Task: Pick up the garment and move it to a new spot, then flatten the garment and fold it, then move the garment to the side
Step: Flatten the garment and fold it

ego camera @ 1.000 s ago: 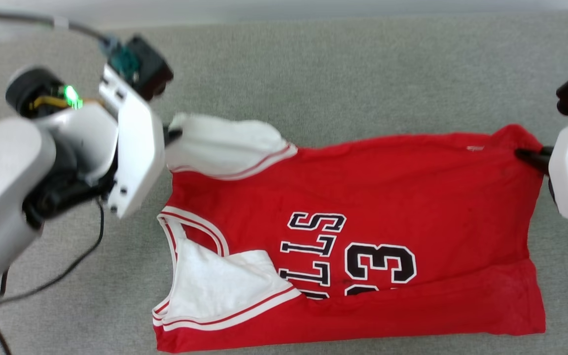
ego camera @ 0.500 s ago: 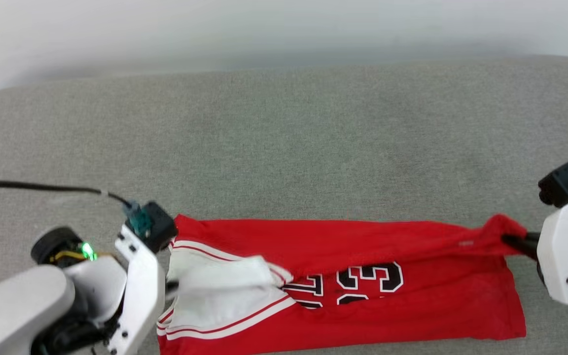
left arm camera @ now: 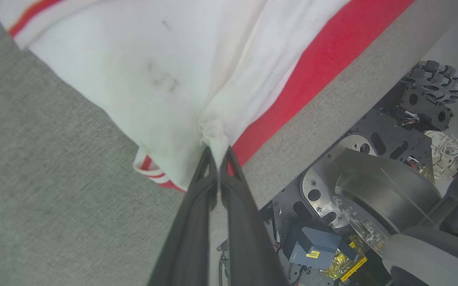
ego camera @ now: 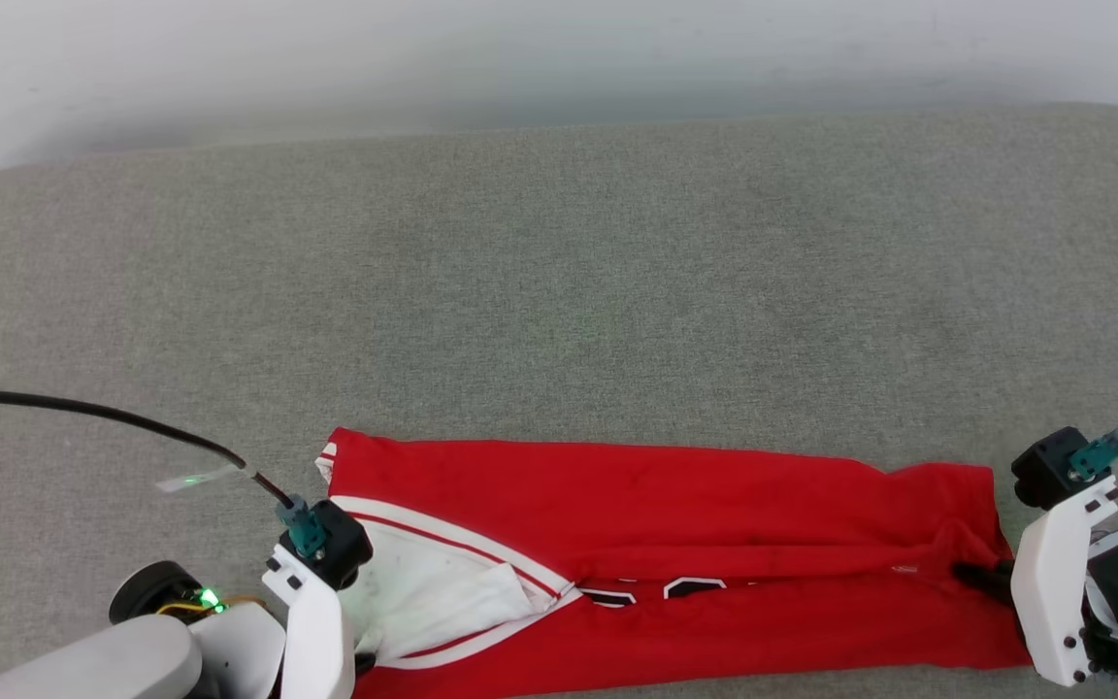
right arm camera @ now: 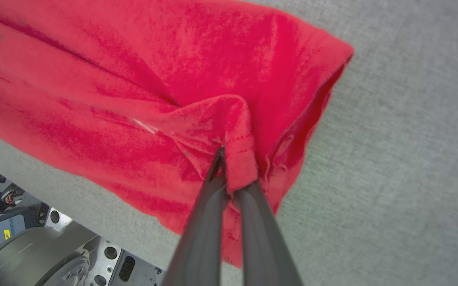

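Now the garment (ego camera: 666, 544) lies as a long red band along the near edge of the grey surface (ego camera: 559, 291), which is bare beyond it. A black cable (ego camera: 83, 413) arcs over the left side. The left hand (left arm camera: 216, 151) pinches the white sleeve and the right hand (right arm camera: 229, 174) pinches the red hem corner. Compared with half a second ago, the folded-over red layer hides nearly all the lettering, and both hands sit closer to the near edge.

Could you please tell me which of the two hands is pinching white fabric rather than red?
The left hand: it is shut on the white sleeve of the garment, whereas the right hand pinches plain red cloth.
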